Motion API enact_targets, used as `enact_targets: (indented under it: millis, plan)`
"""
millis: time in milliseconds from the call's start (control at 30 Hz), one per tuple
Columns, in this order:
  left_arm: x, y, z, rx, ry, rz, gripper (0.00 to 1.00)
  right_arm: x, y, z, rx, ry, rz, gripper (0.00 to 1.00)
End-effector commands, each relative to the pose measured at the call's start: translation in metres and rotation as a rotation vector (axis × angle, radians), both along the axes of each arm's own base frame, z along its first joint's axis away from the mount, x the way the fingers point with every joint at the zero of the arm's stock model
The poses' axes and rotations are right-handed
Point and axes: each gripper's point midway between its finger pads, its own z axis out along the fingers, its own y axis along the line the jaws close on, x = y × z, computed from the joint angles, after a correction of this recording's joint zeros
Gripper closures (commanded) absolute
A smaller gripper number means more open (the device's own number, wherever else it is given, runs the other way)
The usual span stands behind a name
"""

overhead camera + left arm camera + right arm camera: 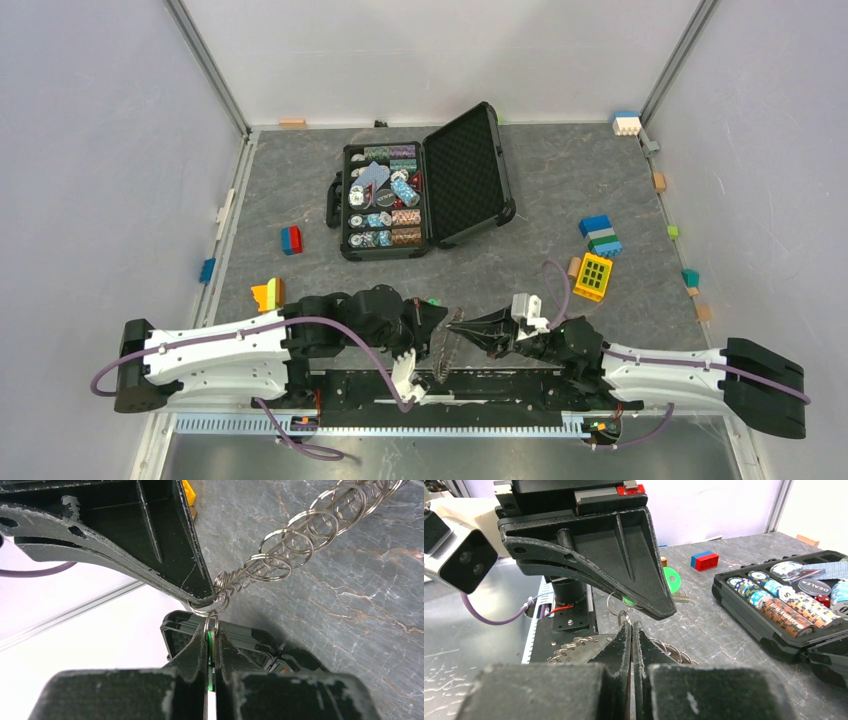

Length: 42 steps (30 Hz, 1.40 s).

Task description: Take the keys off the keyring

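Green plastic shows between the clenched fingers of the left gripper [211, 630]. It is clamped on the green-tagged key [669, 578], whose round head sticks out on the far side of the jaws. Tip to tip with it, the right gripper [631, 627] is pinched fully together, and it appears to nip the small ring [214, 609] that links that key to the keyring [300, 534]. The two tips meet over the near edge of the table [560, 180], between the arm bases. Whether the bundle rests on the surface I cannot tell. The other keys [576, 649] fan out just below the right gripper, strung along the hoop beside a run of further small rings. The black case [470, 175] of poker chips [794, 610] lies open at the far middle, well apart.

The step in hand looks like freeing the first key, the green one; by the look of the bundle, none is off yet. The next move, as I judge it, calls for the two grips to work against each other, one steadying the ring while the other twists or draws the key along the wire to its opening. The hold on such thin wire is slight and could slip.
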Motion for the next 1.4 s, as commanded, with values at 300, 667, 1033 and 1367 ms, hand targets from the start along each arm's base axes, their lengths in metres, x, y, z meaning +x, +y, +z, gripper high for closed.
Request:
enact_targets:
  millis: [300,667,1033,1367]
  plan:
    - [-0.004,0.009,-0.008,0.063,-0.008,-0.025,0.98,0.012,-0.01,-0.02,-0.048,-0.033,-0.079,0.63]
    - [-0.006,0.009,-0.009,0.064,-0.003,-0.03,0.98,-0.011,0.02,-0.017,-0.167,-0.171,0.119,0.6]
    - [-0.006,0.009,-0.01,0.064,-0.001,-0.033,0.98,-0.013,0.031,-0.007,-0.124,-0.156,0.144,0.59]
    - [-0.007,0.009,-0.01,0.063,0.001,-0.036,0.98,-0.014,0.042,0.006,-0.072,-0.147,0.171,0.58]
